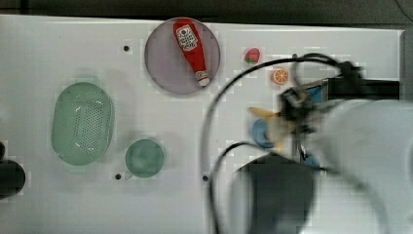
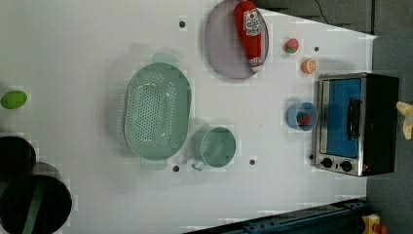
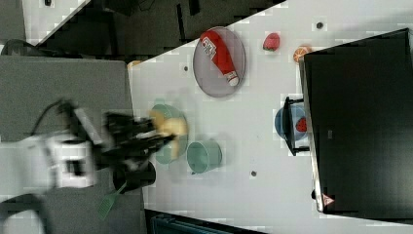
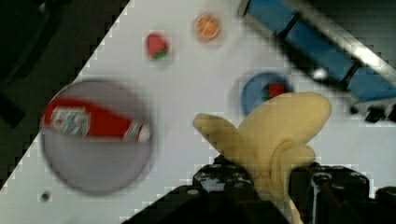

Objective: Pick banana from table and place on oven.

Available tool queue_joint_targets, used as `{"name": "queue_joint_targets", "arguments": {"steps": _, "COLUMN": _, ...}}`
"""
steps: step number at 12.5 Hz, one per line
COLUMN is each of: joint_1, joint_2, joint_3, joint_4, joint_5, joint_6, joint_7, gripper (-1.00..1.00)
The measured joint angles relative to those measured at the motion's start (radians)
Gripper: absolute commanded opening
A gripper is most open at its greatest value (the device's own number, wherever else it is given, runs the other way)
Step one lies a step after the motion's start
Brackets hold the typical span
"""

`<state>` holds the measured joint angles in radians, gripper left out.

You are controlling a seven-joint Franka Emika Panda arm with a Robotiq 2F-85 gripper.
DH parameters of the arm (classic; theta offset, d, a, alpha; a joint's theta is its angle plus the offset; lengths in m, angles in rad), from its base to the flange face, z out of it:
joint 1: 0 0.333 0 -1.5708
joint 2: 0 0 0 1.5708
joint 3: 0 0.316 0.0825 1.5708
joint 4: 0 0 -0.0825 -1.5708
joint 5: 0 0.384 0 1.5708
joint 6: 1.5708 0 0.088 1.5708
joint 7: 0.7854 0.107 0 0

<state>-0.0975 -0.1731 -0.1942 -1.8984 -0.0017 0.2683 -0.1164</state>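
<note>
- While the black two-fingered gripper (image 4: pixel 273 184) hangs above the large white flat table (image 1: pixel 73 53), its fingers (image 4: pixel 219 179) stand partly apart, clamped on the stem end of the small pale cream-yellow toy banana (image 4: pixel 275 133).
- One black finger presses each side of the fruit, and the splayed peel flaps and curved body stick out beyond the fingertips.
- Seen from the top view, the banana (image 1: pixel 272 122) is lifted clear of the tabletop, with the small blue bowl (image 1: pixel 260 134) below the fingers.
- Just beyond the fingers stands the black box-shaped toaster oven (image 2: pixel 358 122) with its blue-tinted glass door; the banana touches neither it nor the table.
- Farther from the fingers lie an orange slice (image 4: pixel 208 26), a red strawberry (image 4: pixel 157 45) and a red ketchup bottle (image 4: pixel 93 123) on a round grey plate (image 4: pixel 93 163).
</note>
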Motion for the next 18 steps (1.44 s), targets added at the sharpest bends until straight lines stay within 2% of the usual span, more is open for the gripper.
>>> {"name": "queue_joint_targets", "arguments": {"steps": 5, "joint_1": -0.062, "joint_2": 0.33, "joint_3": -0.287, "joint_4": 0.029, "joint_5": -0.004, "joint_6": 0.087, "joint_7": -0.295, "gripper": -0.53}}
{"name": "queue_joint_targets", "arguments": {"steps": 7, "joint_1": -0.093, "joint_2": 0.431, "joint_3": -0.328, "joint_4": 0.037, "joint_5": -0.029, "joint_6": 0.136, "joint_7": -0.374, "gripper": -0.53}}
{"name": "queue_joint_targets", "arguments": {"steps": 8, "joint_1": -0.095, "joint_2": 0.471, "joint_3": -0.348, "joint_4": 0.048, "joint_5": -0.029, "joint_6": 0.152, "joint_7": -0.408, "gripper": -0.44}}
{"name": "queue_joint_targets", "arguments": {"steps": 9, "joint_1": -0.103, "joint_2": 0.489, "joint_3": -0.349, "joint_4": 0.047, "joint_5": -0.023, "joint_6": 0.166, "joint_7": -0.434, "gripper": -0.24}}
{"name": "queue_joint_targets", "arguments": {"steps": 11, "joint_1": -0.106, "joint_2": 0.494, "joint_3": -0.336, "joint_4": 0.054, "joint_5": -0.009, "joint_6": 0.192, "joint_7": -0.476, "gripper": 0.21}}
{"name": "queue_joint_targets", "arguments": {"steps": 14, "joint_1": -0.072, "joint_2": 0.49, "joint_3": -0.332, "joint_4": 0.097, "joint_5": -0.027, "joint_6": 0.219, "joint_7": -0.521, "gripper": 0.88}}
{"name": "queue_joint_targets", "arguments": {"steps": 15, "joint_1": -0.071, "joint_2": 0.482, "joint_3": -0.319, "joint_4": 0.105, "joint_5": -0.017, "joint_6": 0.209, "joint_7": -0.534, "gripper": 1.0}}
{"name": "queue_joint_targets", "arguments": {"steps": 18, "joint_1": -0.054, "joint_2": 0.41, "joint_3": -0.293, "joint_4": 0.103, "joint_5": -0.015, "joint_6": 0.134, "joint_7": -0.574, "gripper": 1.0}}
